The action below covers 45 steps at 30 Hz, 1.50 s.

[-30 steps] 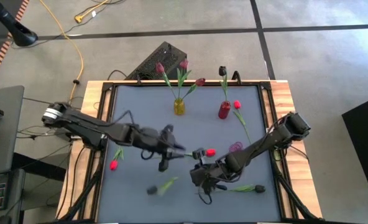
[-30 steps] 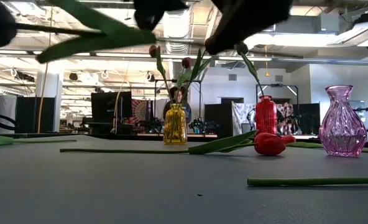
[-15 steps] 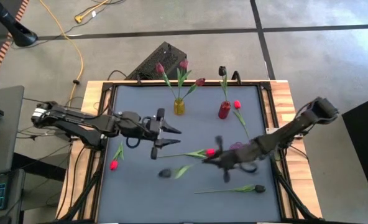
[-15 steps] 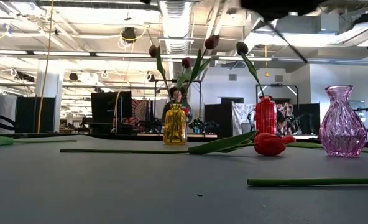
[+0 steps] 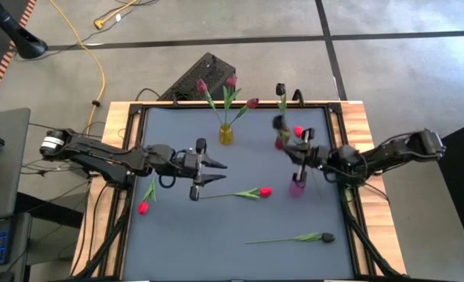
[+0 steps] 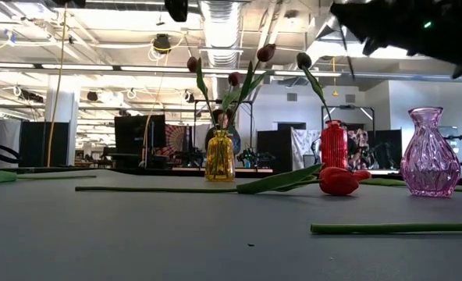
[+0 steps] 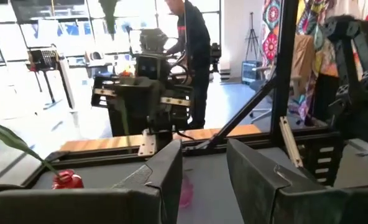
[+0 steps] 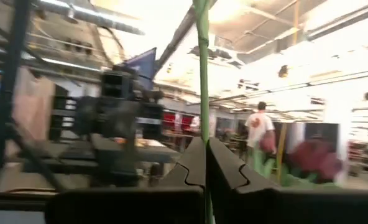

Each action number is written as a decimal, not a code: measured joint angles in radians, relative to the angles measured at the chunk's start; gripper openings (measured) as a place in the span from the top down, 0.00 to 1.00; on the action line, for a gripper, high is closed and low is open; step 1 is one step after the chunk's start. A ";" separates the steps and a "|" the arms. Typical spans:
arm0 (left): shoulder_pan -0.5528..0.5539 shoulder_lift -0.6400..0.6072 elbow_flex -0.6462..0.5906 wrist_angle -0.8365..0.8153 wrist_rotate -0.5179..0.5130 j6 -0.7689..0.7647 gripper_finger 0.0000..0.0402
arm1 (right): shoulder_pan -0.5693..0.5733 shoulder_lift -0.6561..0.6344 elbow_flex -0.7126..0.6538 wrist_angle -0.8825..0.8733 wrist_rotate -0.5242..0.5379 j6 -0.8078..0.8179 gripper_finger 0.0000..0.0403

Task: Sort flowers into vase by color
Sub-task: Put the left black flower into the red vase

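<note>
Two arms reach toward the middle of the table (image 5: pixel 169 243) in the high view: the left arm stretches in from the left edge, its left gripper (image 5: pixel 213 172) at frame centre-left with the fingers spread and nothing between them, while the right arm lies across from the right edge, its right gripper (image 5: pixel 288 137) just beside the red vase (image 5: pixel 282 141) in the upper centre, clamped on a thin green stem with a dark blurred head. A yellow vase (image 5: pixel 226 134) in the upper centre holds maroon-pink tulips (image 5: pixel 230 81); the pink vase (image 5: pixel 297 186) stands below the right gripper. Loose flowers lie flat: a red tulip (image 5: pixel 264 191) at centre, another red tulip (image 5: pixel 143 207) at lower left, a black tulip (image 5: pixel 327 237) at lower right. Low view: the yellow, red and pink vases stand upright in a row across the middle, and the centre red tulip lies on its side in front of them; dark arm parts cross only the top edge. Left wrist view: the two dark fingers (image 7: pixel 165 171) stand apart with table and the pink vase showing between them, and a person stands in the room at upper centre. Right wrist view: the fingers (image 8: pixel 193 163) meet around a vertical green stem (image 8: pixel 203 81) running up the frame's centre.
</note>
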 joint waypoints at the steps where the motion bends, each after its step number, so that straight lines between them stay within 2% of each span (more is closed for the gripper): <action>1: 0.003 0.003 0.000 0.001 -0.001 0.003 0.72 | -0.044 0.003 0.001 -0.002 -0.017 0.011 0.94; 5: 0.015 0.022 -0.001 0.017 -0.004 0.003 0.72 | -0.213 0.017 0.001 0.011 -0.078 0.051 0.94; 11: 0.019 0.047 -0.002 0.018 -0.003 0.003 0.72 | -0.419 0.036 0.001 0.069 -0.245 0.170 0.94; 14: 0.023 0.062 -0.001 0.017 0.002 0.003 0.72 | -0.475 0.073 0.001 0.077 -0.296 0.206 0.94; 23: 0.033 0.103 -0.001 0.024 0.008 -0.016 0.72 | -0.590 0.236 0.005 0.161 -0.357 0.260 0.94; 35: 0.032 0.102 -0.001 0.017 0.009 -0.019 0.72 | -0.597 0.270 0.051 0.163 -0.390 0.255 0.94; 38: 0.032 0.102 -0.001 0.015 0.009 -0.026 0.72 | -0.581 0.270 0.061 0.163 -0.448 0.308 0.94; 41: 0.032 0.102 -0.001 0.018 0.008 -0.039 0.72 | -0.528 0.270 0.064 0.163 -0.506 0.352 0.94; 45: 0.029 0.122 -0.001 0.097 0.008 -0.053 0.72 | -0.400 0.270 0.064 0.163 -0.499 0.357 0.94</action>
